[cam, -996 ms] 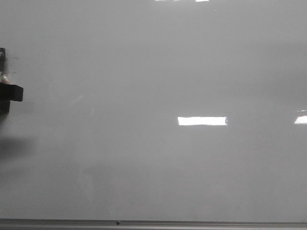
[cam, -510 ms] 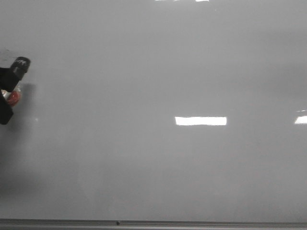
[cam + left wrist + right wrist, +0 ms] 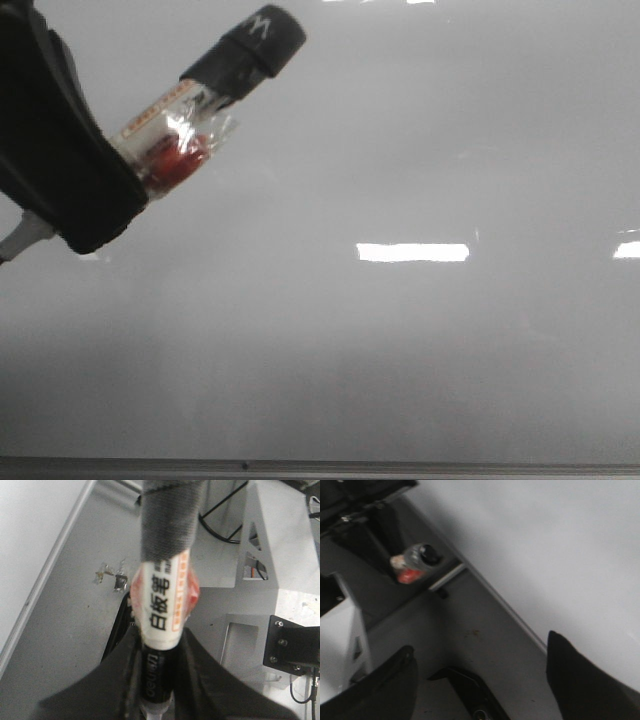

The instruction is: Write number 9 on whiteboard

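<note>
1. Whiteboard (image 3: 420, 150) filled the front view, glossy pale grey, with its thin grey frame strip running along the lower edge; bright rectangular reflections lay on it.
2. No marker line could be made out on the board in any view, so the number 9 was not visible.
3. Left claw (image 3: 120, 190) came in at the upper left of the front view, clenched on a marker (image 3: 215, 85).
4. Marker stuck out beyond the claw, tilted up and away from it, black butt at the far end; a red patch under clear wrap sat on the barrel just past the claw.
5. Left wrist view showed the same marker (image 3: 162, 600) pinched between the two dark fingers (image 3: 205, 680), white label with black characters facing the camera, butt blurred.
6. Whiteboard's edge (image 3: 30, 540) lay off to the side of the left claw, apart from the marker.
7. Right claw (image 3: 480, 680) stood released, fingers wide apart, nothing between them.
8. Beyond the right claw lay the grey counter (image 3: 470, 630), with the whiteboard (image 3: 545, 545) just beside one finger and the marker (image 3: 415, 560) well apart, end-on.
</note>
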Robot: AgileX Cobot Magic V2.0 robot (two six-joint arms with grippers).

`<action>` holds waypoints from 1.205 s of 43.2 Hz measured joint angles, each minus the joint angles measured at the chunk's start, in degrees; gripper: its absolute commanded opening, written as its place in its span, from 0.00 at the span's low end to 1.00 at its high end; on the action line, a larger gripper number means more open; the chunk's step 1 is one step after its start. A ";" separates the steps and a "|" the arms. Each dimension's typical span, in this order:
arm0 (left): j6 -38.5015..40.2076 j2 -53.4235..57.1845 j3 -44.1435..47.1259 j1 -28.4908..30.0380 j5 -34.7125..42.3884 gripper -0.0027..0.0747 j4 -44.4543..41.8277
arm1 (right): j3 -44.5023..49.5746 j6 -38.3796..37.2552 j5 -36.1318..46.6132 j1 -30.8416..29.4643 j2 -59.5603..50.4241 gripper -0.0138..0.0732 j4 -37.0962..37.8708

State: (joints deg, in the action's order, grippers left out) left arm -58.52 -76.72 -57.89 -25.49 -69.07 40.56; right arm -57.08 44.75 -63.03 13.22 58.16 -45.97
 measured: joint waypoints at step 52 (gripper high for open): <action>-4.34 -0.03 -0.37 -0.13 1.49 0.23 0.52 | -12.37 12.87 -5.04 15.12 32.52 0.08 -13.70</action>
State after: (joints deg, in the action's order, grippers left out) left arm -62.86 -76.75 -58.26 -25.62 -67.58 41.08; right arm -69.45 57.62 -68.06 28.34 90.68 -59.67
